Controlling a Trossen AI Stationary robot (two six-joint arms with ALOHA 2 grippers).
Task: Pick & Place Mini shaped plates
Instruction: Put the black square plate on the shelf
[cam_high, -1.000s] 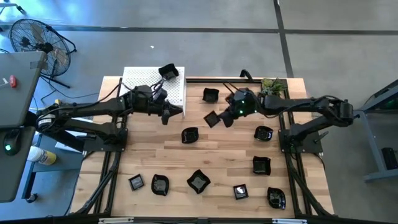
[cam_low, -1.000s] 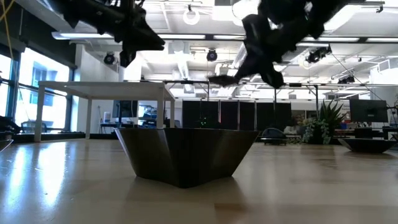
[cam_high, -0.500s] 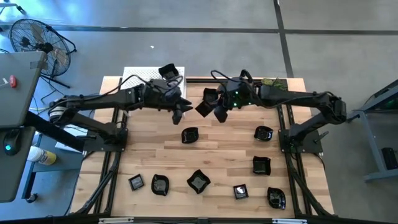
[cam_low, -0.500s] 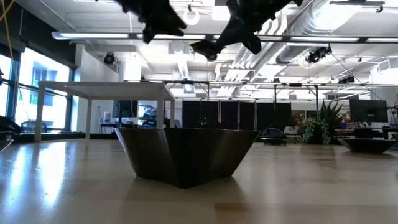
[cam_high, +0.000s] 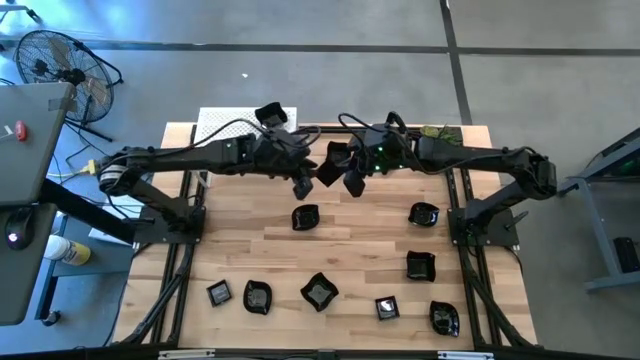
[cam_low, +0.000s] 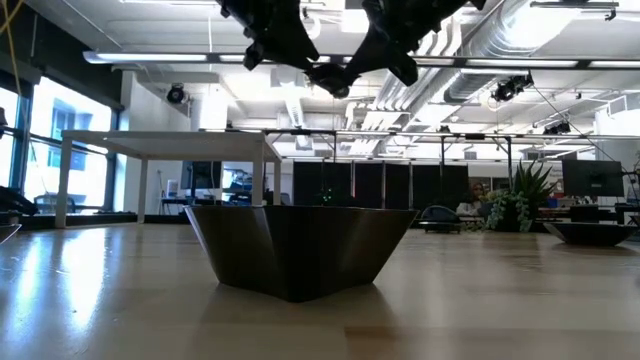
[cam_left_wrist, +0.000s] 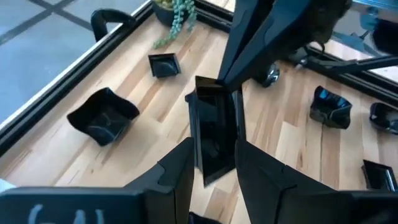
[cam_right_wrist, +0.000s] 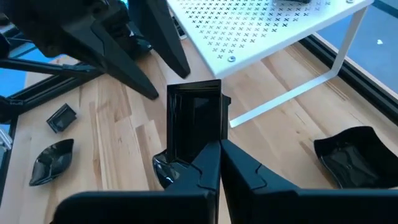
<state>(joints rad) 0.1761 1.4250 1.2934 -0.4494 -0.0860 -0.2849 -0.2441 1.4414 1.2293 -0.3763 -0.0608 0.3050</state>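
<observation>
Observed: a mid-air handover over the table, just beside the right edge of the white perforated stand (cam_high: 225, 125).

Right gripper (cam_right_wrist: 219, 146): fingers pressed together, pinching one end of a rectangular black plate (cam_right_wrist: 195, 127). The plate is held clear of the table, on the side of the stand that faces the right arm.

Left gripper (cam_left_wrist: 213, 158): fingers spread, one on each side of the same plate's free end. In the left wrist view the plate lies in the gap between them; whether either finger touches it cannot be told.

Governing relation: the plate's long axis runs from one gripper toward the other, so each arm meets it end-on. Its hollow face is turned toward both wrist cameras. Both grippers are at the plate; neither is meaningfully nearer.

Judgement: the next move calls for the left fingers to press onto the free end before the right lets go. A release made too soon would drop the plate onto the wood beside the stand.

Other plates lie on the table, some close to the stand, one angular plate (cam_high: 305, 217) nearest below the grippers.
</observation>
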